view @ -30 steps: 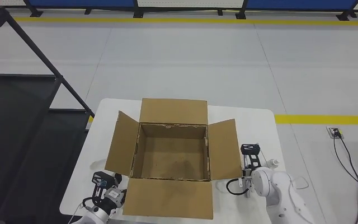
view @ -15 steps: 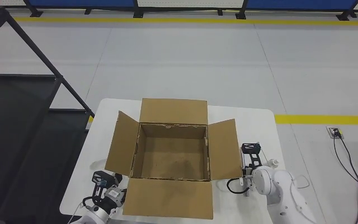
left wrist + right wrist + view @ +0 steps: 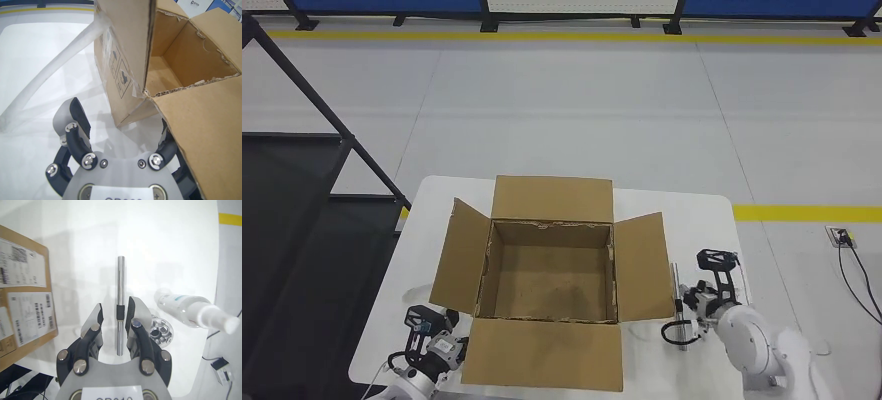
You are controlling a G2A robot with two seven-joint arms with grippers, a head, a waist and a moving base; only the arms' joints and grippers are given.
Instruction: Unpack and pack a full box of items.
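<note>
Two fingers spread apart on the right end effector [image 3: 115, 308], gripping nothing, with a slim metal rod [image 3: 120, 291] framed in the gap and touching neither pad as far as can be told. Raised a little and turned slightly over the last second. Just beside the rod, down on the desk: a round toothed part [image 3: 160, 332], then a white spray bottle [image 3: 181, 309] standing upright. Further off, the box with all four flaps folded out and nothing visible inside. At its near left corner, the left end effector [image 3: 121, 118], likewise open and empty, parked low with one finger partly hidden behind the near flap; unmoved across the last second. Judging from the bare box and the items out on the desk, unpacking done or nearly so. Probably just let go of the rod and backing off; no grasp now. Thin, smooth and likely to roll, so worth keeping the fingers clear of it.
</note>
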